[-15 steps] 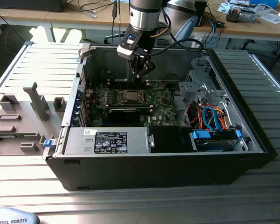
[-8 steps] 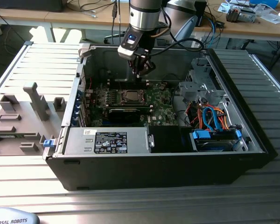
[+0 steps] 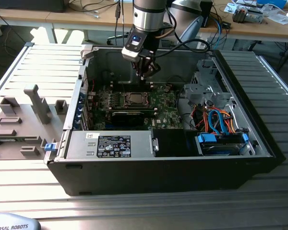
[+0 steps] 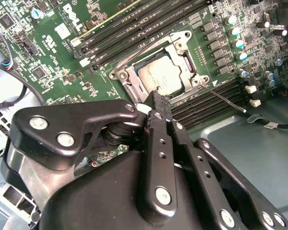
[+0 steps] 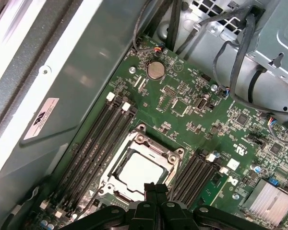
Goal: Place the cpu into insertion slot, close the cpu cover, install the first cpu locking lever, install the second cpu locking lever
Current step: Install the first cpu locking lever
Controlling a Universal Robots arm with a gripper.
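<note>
Cpu point(image 5: 139, 170) sits in the insertion slot point(image 5: 140, 129) under the lowered cpu cover point(image 5: 151, 149), and I judge both thin locking levers point(image 4: 225, 99) still unlatched, with my hand point(image 5: 156, 189) empty, fingers pressed together, just beside the slot.

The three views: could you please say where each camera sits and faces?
Exterior view: off the arm, above the open computer case, looking down into it; the arm and gripper show.
First wrist view: on the arm, facing down at the cpu; gripper's tip shows.
Second wrist view: likewise, from another side; gripper body shows.
All share the cpu.
</note>
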